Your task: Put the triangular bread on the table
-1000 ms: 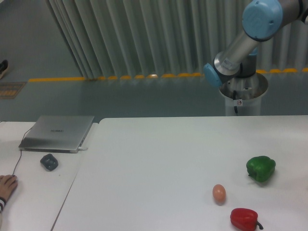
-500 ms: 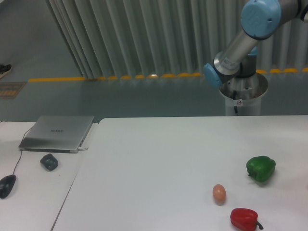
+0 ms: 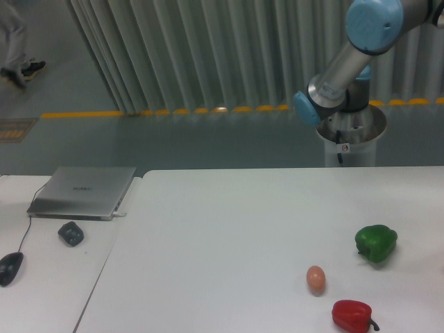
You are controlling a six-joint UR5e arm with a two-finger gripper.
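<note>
The triangular bread is out of view. The large white table point(image 3: 229, 236) fills the lower middle and right of the camera view. Only the arm's upper links show, a grey tube with blue joint caps point(image 3: 347, 55) at the top right above the table's far edge. The gripper itself is out of the frame, so its state does not show.
A green bell pepper point(image 3: 376, 242), a small brown egg point(image 3: 316, 279) and a red bell pepper point(image 3: 352, 316) lie at the table's right front. On the narrower white desk to the left are a closed laptop point(image 3: 83, 191), a dark small object point(image 3: 71, 233) and a mouse point(image 3: 10, 268).
A hand at the desk's left edge has withdrawn, uncovering the mouse. A person now walks at the far top left. The arm has barely shifted.
</note>
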